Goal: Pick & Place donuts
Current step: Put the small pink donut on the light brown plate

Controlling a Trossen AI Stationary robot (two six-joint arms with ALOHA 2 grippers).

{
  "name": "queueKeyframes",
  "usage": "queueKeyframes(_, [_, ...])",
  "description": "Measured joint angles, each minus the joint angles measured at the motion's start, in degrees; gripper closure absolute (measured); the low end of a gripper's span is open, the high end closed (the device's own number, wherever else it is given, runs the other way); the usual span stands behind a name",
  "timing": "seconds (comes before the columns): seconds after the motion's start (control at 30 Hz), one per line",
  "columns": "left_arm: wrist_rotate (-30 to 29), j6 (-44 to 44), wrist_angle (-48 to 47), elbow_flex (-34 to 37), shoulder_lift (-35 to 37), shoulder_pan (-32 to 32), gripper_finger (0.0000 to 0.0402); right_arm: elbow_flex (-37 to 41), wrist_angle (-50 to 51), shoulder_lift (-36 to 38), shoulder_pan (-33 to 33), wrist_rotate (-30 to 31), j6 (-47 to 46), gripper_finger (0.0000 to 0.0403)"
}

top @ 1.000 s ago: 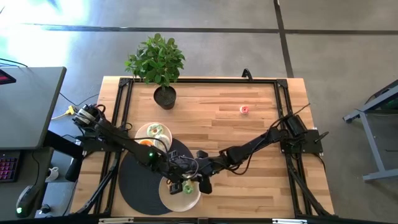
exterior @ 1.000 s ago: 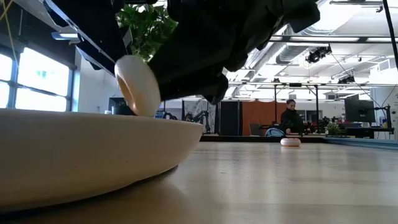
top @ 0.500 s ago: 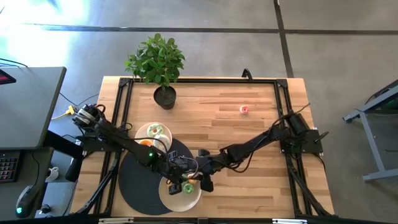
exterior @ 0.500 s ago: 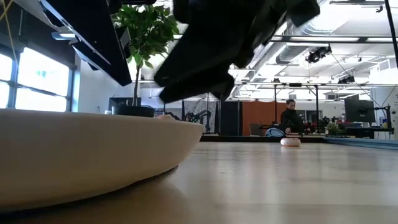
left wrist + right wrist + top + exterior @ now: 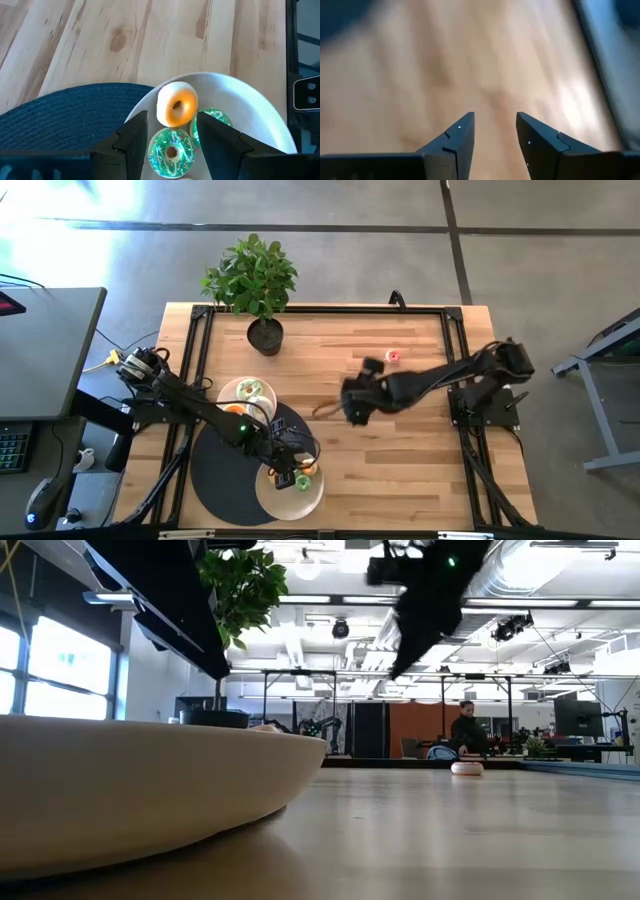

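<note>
The left gripper (image 5: 170,137) hangs over the near white plate (image 5: 260,112), jaws open and empty around a green-iced donut (image 5: 171,148). An orange-iced donut (image 5: 176,104) leans beside a second green one (image 5: 216,120). The right gripper (image 5: 494,132), jaws parted and empty, is above bare tabletop (image 5: 400,450). A pink donut (image 5: 393,357) lies well apart.

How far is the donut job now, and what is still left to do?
Done: the near plate holds an orange donut and green donuts; another plate holds more. In hand: nothing; the right gripper is open and empty over bare wood, the left gripper open above the near plate. Left: the pink donut.
</note>
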State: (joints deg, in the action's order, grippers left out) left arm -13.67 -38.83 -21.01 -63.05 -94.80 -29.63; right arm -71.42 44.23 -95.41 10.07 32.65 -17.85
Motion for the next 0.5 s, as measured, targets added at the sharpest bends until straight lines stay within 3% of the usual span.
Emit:
queueKeyframes(0.2, [-0.51, 0.01, -0.18, 0.0, 0.0, 0.0, 0.0234, 0.63, 12.07, 2.21, -10.42, 1.03, -3.55, 0.0265])
queueKeyframes(0.4, [-3.65, -0.09, -0.11, 0.0, 0.0, 0.0, 0.0234, 9.39, 7.6, 4.4, -23.46, -7.98, -1.19, 0.0266])
queueKeyframes(0.5, [-3.88, -0.04, -0.13, 0.0, 0.0, 0.0, 0.0234, 14.73, 3.0, 5.16, -28.81, -9.02, -1.14, 0.0266])
